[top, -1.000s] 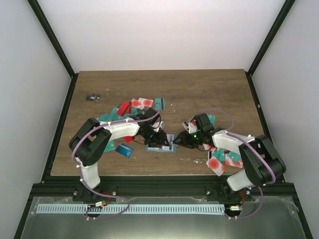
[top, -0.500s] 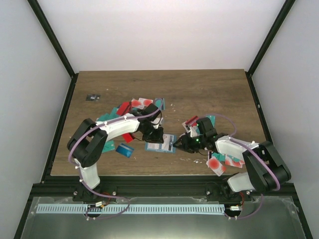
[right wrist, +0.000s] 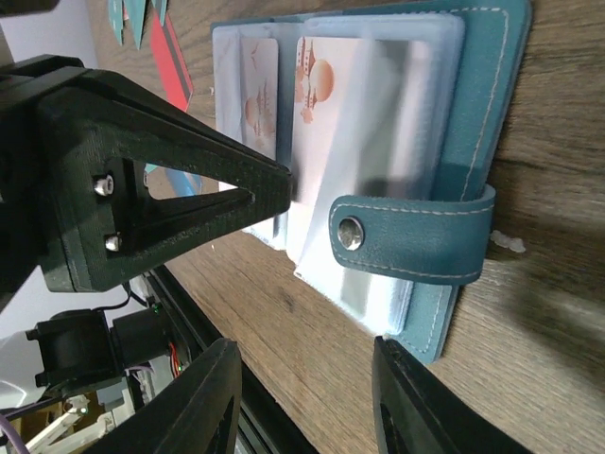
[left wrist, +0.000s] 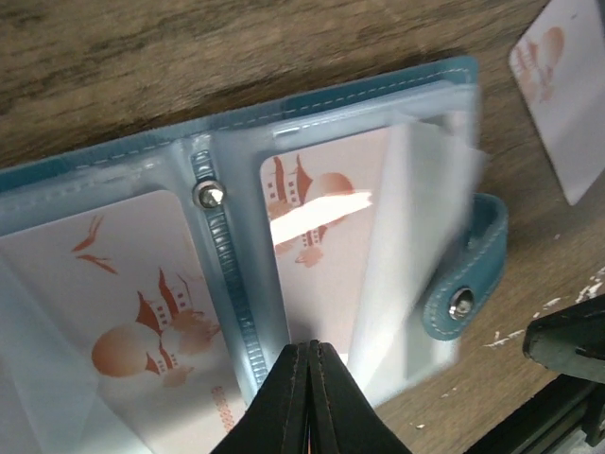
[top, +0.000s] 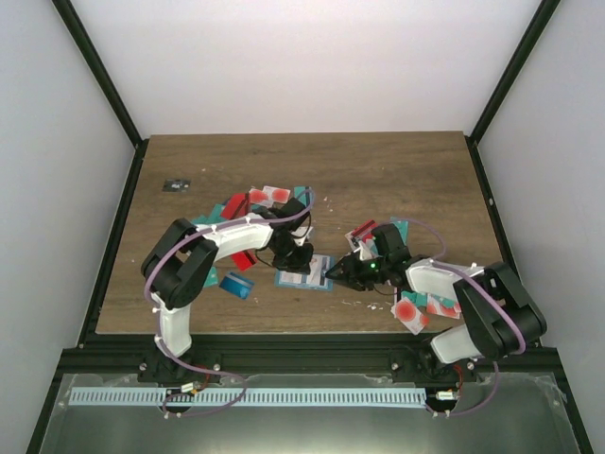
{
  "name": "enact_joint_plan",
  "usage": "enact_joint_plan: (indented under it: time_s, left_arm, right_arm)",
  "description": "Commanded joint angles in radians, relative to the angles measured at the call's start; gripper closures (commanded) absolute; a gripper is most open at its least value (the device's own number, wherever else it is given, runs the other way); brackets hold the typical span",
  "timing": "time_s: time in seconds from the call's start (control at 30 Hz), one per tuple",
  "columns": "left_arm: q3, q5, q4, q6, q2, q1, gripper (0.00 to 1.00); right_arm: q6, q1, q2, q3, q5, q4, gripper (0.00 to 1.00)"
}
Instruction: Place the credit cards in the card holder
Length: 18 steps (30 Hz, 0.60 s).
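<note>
The teal card holder (top: 304, 274) lies open on the table between both arms. Its clear sleeves (left wrist: 416, 236) hold white credit cards with red prints (left wrist: 317, 218); one sleeve page stands half lifted and blurred. My left gripper (left wrist: 310, 345) is shut, its tips pressed together on the sleeves beside the spine (left wrist: 222, 255). The right gripper (right wrist: 307, 378) stands open just off the holder's strap edge (right wrist: 406, 236), nothing between its fingers. Loose credit cards (top: 421, 305) lie in a pile behind the left arm (top: 255, 199) and under the right arm.
A glossy blue card (top: 236, 284) lies alone left of the holder. A small dark object (top: 175, 184) sits at the far left of the table. A white card (left wrist: 567, 95) lies just past the holder's corner. The black frame rail (top: 284, 345) runs along the near edge.
My left gripper has closed fully and settled onto the holder's sleeves. The right gripper has shifted slightly towards the holder's strap side, still open.
</note>
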Motion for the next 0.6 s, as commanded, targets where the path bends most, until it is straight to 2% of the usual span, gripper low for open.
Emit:
enact_joint_plan:
  time_s: [0.0, 0.57]
  left_arm:
    - [0.018, 0.0, -0.014, 0.028, 0.031, -0.005, 0.96]
    - [0.009, 0.002, -0.008, 0.055, 0.064, -0.004, 0.96]
  right_arm:
    - [0.018, 0.012, 0.036, 0.009, -0.018, 0.042, 0.6]
    - [0.032, 0.05, 0.148, 0.074, -0.016, 0.078, 0.6]
